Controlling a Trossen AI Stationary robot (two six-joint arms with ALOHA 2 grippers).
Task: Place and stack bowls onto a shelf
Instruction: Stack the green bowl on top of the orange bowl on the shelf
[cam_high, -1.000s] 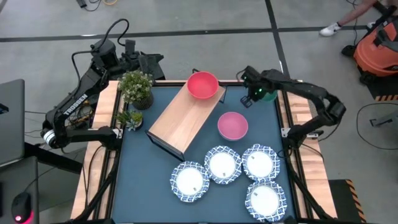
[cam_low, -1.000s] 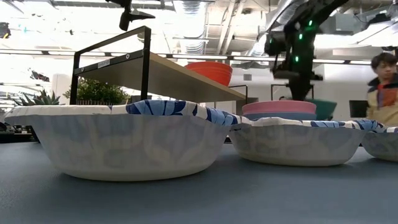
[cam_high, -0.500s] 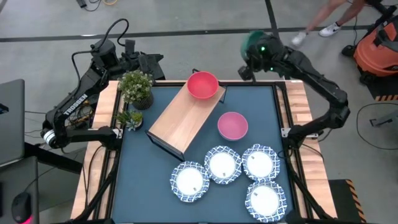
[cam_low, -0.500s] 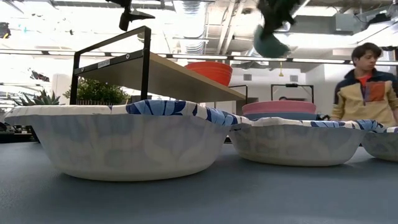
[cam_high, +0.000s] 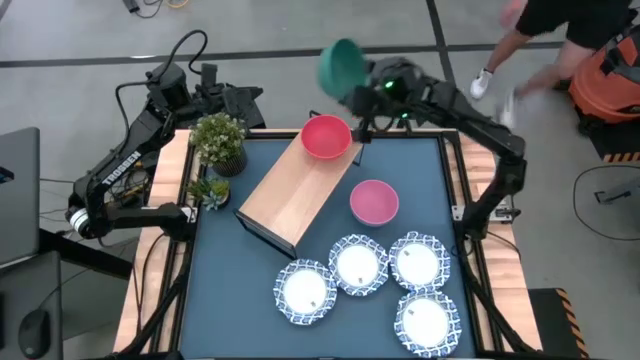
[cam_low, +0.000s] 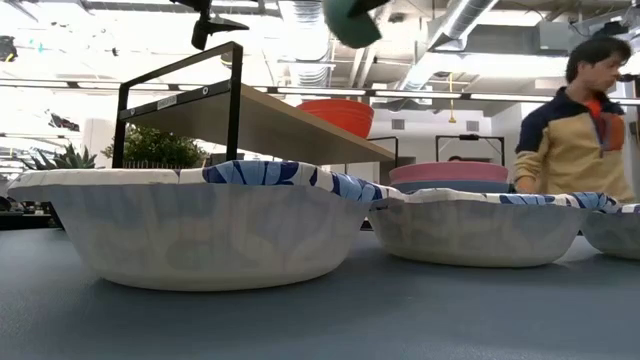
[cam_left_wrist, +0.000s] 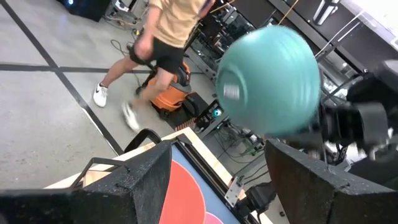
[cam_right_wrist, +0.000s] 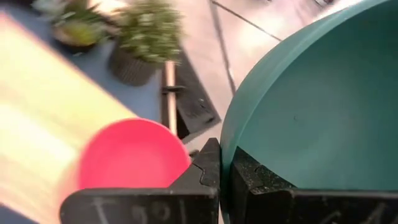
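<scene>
- My right gripper (cam_high: 352, 88) was pinched on the rim of the green bowl (cam_high: 340, 65), one finger inside the wall and one outside, as the right wrist view showed (cam_right_wrist: 311, 118).
- The bowl hung in the air past the table's far edge, tipped on its side, just beyond the far end of the shelf (cam_high: 295, 190).
- The red bowl (cam_high: 326, 136) already sat on that end of the shelf, so I judged it the natural stacking target.
- To do the step well, I needed to level the green bowl first, mouth up, before bringing it over the red one.
- I needed to centre it above the red bowl's rim and lower slowly, letting go only once it was nested; dropped from a tilt it could skid off the board.
- My grip was on one side of the rim only, so a fast swing risked the bowl twisting between the fingers.
- The pink bowl (cam_high: 374, 201) lay nested in a blue bowl on the tabletop beside the shelf, and the four white bowls (cam_high: 360, 264) sat near the front, all not yet shelved.
- My left gripper (cam_high: 205, 85) waited beyond the plants (cam_high: 219, 140) at the far left corner, fingers spread.
- A person (cam_low: 575, 125) stood behind the table, well clear of my path.
</scene>
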